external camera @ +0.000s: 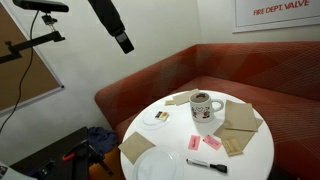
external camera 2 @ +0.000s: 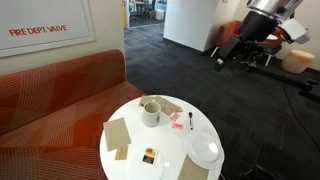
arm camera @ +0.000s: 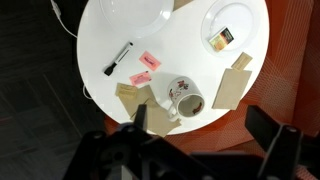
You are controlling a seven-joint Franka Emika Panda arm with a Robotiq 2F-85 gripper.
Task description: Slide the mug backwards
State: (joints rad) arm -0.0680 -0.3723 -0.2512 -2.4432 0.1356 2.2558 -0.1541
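Note:
The white mug with a red print stands on the round white table, near the edge closest to the red sofa. It also shows in an exterior view and in the wrist view, where its dark inside and side handle show. My gripper hangs high above the floor, well away from the table and the mug; it also shows in an exterior view. In the wrist view my gripper is open and empty, with the fingers wide apart.
Brown paper napkins lie around the mug. A large white plate, a small plate with food, a black marker and pink sweetener packets lie on the table. A red sofa curves behind it.

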